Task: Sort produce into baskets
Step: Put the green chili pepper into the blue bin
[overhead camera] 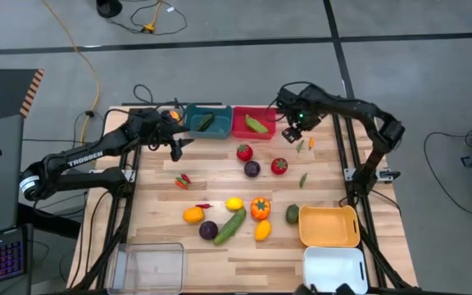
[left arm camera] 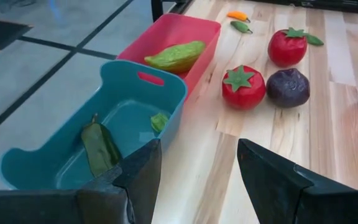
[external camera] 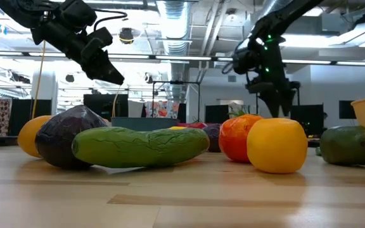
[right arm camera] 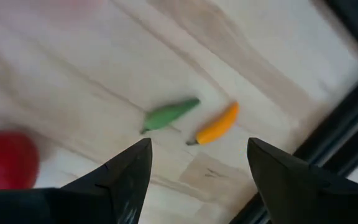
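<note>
My right gripper hangs open over the table's far right, pointing down at a small green chili and a small orange chili that lie on the wood between its fingers' lines. My left gripper stands open and empty above the table beside the teal basket, which holds a dark green piece. The red basket next to it holds a light green oblong piece. Two red tomatoes and a purple piece lie between the arms.
More produce lies mid-table: a cucumber, an orange pepper, a lemon, an avocado and small chilies. An orange-yellow basket, a white basket and a clear basket stand along the near edge.
</note>
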Controlling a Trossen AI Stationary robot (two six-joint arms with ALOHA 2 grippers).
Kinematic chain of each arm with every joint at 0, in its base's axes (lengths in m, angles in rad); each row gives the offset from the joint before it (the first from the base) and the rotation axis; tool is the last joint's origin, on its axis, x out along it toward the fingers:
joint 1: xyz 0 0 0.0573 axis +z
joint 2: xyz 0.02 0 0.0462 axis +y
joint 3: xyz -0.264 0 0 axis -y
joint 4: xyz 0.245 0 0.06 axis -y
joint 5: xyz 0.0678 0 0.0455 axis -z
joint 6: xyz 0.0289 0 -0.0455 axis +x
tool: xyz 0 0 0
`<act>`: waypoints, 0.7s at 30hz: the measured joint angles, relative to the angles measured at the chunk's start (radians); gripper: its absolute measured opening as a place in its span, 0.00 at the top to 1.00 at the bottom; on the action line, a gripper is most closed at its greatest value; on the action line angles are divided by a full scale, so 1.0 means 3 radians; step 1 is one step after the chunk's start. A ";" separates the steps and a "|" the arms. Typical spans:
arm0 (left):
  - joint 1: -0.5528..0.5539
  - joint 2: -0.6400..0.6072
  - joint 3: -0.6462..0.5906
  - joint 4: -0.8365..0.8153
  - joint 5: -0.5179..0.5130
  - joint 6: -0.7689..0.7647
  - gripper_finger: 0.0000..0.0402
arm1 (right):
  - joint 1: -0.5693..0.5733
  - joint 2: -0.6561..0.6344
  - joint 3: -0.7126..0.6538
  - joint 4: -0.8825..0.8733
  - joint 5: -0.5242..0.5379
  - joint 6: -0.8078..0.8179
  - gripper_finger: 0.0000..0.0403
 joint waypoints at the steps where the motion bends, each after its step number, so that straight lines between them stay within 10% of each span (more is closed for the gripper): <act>1: 0.0000 0.0000 0.0000 -0.0004 0.0000 0.0000 0.50 | -0.0037 -0.0001 -0.0038 0.0001 0.0000 0.0095 0.28; 21: 0.0000 0.0001 0.0000 -0.0007 -0.0001 0.0001 0.50 | -0.0101 0.0000 -0.0685 -0.0059 -0.0395 0.1221 0.28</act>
